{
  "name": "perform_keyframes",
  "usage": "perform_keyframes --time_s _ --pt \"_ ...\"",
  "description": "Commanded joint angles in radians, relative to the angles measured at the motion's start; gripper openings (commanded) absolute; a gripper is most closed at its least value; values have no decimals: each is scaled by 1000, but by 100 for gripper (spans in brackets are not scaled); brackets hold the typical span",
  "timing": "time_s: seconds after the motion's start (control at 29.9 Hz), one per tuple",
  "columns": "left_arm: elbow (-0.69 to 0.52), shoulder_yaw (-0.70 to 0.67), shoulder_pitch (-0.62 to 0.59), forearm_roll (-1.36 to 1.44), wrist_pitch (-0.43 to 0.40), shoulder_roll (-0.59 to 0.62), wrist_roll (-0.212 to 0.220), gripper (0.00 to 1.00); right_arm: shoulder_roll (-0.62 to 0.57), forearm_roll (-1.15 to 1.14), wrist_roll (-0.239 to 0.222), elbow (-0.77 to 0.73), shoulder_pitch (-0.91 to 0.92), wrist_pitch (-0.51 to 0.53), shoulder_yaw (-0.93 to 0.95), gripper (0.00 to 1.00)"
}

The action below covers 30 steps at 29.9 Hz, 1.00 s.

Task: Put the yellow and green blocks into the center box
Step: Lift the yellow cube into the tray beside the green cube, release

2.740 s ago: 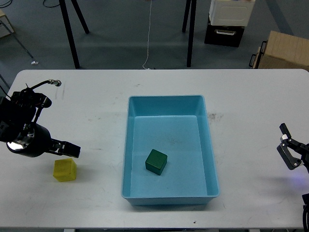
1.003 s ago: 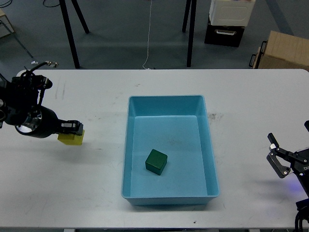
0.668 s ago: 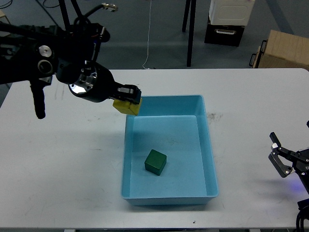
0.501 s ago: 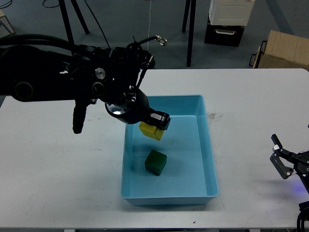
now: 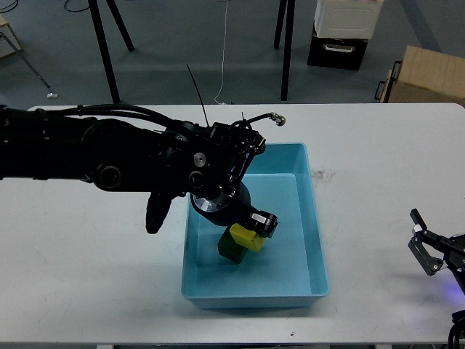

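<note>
My left gripper point(image 5: 259, 227) is inside the blue center box point(image 5: 317, 218), shut on the yellow block point(image 5: 245, 238). It holds the block low, right above or against the green block point(image 5: 227, 251), which lies on the box floor and is partly hidden by the yellow one. My left arm stretches in from the left and covers the box's upper left corner. My right gripper point(image 5: 429, 251) is open and empty at the table's right edge, far from the box.
The white table point(image 5: 87, 283) carries only the box. Beyond the far edge are black stand legs point(image 5: 105, 51), a cardboard box point(image 5: 429, 76) and a white-and-black case point(image 5: 345, 29) on the floor.
My left gripper took the yellow block from the table's left side, carried it right over the box rim and lowered it toward the green block. The right gripper shifted slightly.
</note>
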Motion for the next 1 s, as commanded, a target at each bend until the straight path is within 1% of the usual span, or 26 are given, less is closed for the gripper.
perform_keyframes --time_s 0.0,0.07,0.23,0.33,0.37,0.43,0.47,0.5,0.53,0.57,0.6,0.67,0.7,0.74,0.8,0.84,0.87,0.94,0.97 --pt "6 0 2 -3 0 13 -4 95 0 -1 0 3 0 0 -6 100" --pt "20 -4 0 -3 0 35 -4 97 0 -1 0 6 0 0 -7 100" --pt "61 -21 -6 -5 0 76 -7 97 0 -1 0 6 1 0 -12 100" --pt "52 -21 3 3 0 92 -29 96 0 -12 0 6 1 0 -15 100" --pt "46 -20 5 3 0 92 -39 91 0 -15 0 6 1 0 -15 100" --pt "41 -18 20 3 0 90 -70 71 0 -15 0 6 1 0 -15 100" --pt "41 -20 31 3 0 84 -90 65 0 -15 0 6 1 0 -14 100" --pt "41 -21 35 6 0 81 -111 62 0 -15 0 4 1 0 -14 100" --pt "41 -21 37 6 0 78 -136 54 0 -15 0 3 1 0 -14 100" --pt "41 -21 37 7 0 72 -154 44 0 -16 0 3 1 0 -14 100" --pt "43 -20 37 11 0 64 -164 35 0 -15 0 3 0 0 -14 100" --pt "43 -18 37 36 0 49 -170 25 0 -15 0 3 1 0 -14 100" --pt "44 -18 37 56 0 41 -170 21 0 -15 0 3 1 0 -12 100" --pt "43 -18 37 79 0 36 -170 21 0 -15 0 3 1 0 -12 100" --pt "43 -20 37 112 0 30 -167 0 0 -15 0 3 1 0 -12 100" --pt "43 -21 38 115 0 30 -168 0 0 -15 0 3 0 0 -9 100" --pt "47 -24 41 115 0 30 -170 7 0 -15 0 3 -2 0 -9 100" --pt "50 -27 46 112 0 23 -174 33 0 -15 0 3 -5 0 -6 100" --pt "50 -30 51 110 0 18 -174 50 0 -15 0 3 -9 0 -6 100"
